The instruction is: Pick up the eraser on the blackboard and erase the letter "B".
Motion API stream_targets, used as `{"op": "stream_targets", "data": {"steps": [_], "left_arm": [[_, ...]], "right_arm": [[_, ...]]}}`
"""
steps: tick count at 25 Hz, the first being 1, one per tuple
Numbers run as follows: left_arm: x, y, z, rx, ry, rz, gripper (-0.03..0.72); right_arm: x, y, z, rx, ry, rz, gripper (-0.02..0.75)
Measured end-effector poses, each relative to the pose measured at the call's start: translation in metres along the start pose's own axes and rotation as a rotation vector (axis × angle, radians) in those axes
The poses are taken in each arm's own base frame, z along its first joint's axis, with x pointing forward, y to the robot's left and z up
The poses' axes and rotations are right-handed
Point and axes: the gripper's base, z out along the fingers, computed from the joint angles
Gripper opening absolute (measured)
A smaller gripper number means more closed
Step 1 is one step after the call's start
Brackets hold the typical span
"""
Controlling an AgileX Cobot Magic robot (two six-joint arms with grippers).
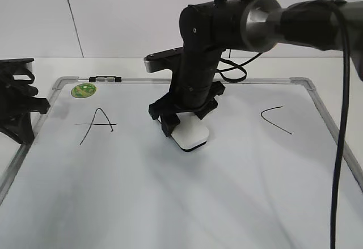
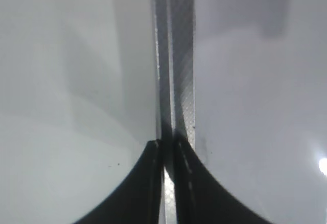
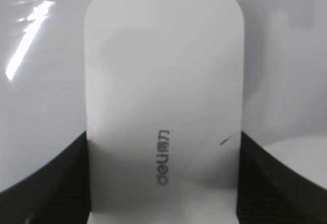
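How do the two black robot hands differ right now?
The right gripper is over the middle of the white dry-erase board, fingers clamped on the white plastic eraser. The left gripper is shut on nothing, parked over the board's left frame edge. Both are black.

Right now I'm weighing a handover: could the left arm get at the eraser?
Probably not: the left gripper sits shut at the blackboard's left edge, while the right gripper already clamps the eraser.

Exterior view slanting down across blackboard (image 1: 170,203), wrist views close above its surface
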Motion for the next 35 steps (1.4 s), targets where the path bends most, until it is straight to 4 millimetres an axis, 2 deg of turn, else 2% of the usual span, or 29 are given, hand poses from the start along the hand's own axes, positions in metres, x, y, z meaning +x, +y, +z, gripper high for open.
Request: {"op": "stream_targets", "data": {"steps": [4,6,11,13,15,17,20,23,26,29,31,33,35], "left_arm": [[0.0,0.0,0.0,0.0,0.002,0.0,0.034],[0.0,0.0,0.0,-0.002,0.004,0.002,0.034],[0.0,0.0,0.0,-0.004,0.004,0.004,0.034],[0.0,0.0,0.0,-0.004,0.004,0.004,0.034],[0.0,0.0,0.0,-0.004,0.004,0.004,0.034],[0.0,0.0,0.0,-0.004,0.004,0.004,0.034],[0.0,0.0,0.0,-0.004,0.004,0.004,0.034],[0.0,0.0,0.0,-0.002,0.004,0.002,0.034],[0.0,0.0,0.0,0.0,0.004,0.0,0.034],[0.0,0.0,0.0,0.0,0.005,0.0,0.034],[0.0,0.0,0.0,0.0,0.005,0.0,0.034],[0.001,0.0,0.0,0.0,0.006,0.0,0.034],[0.001,0.0,0.0,0.001,0.008,0.0,0.034]], "right_arm": [[0.001,0.019,0.001,-0.001,0.004,-0.055,0.544],[0.002,0.035,0.001,-0.005,0.005,-0.096,0.544],[0.016,0.103,0.002,-0.075,0.03,-0.227,0.544],[0.022,0.124,0.002,-0.109,0.043,-0.263,0.544],[0.026,0.135,0.001,-0.122,0.049,-0.286,0.544],[0.027,0.137,0.001,-0.125,0.052,-0.291,0.544],[0.024,0.129,0.001,-0.118,0.054,-0.276,0.544],[0.02,0.112,0.002,-0.099,0.053,-0.23,0.544],[0.01,0.068,0.002,-0.045,0.044,-0.141,0.544],[0.004,0.011,0.0,-0.007,0.035,-0.011,0.544],[0.002,-0.015,-0.003,0.003,0.026,0.053,0.544],[0.0,-0.029,-0.007,0.016,0.031,0.077,0.544],[-0.002,-0.031,-0.01,0.02,0.044,0.079,0.544]]}}
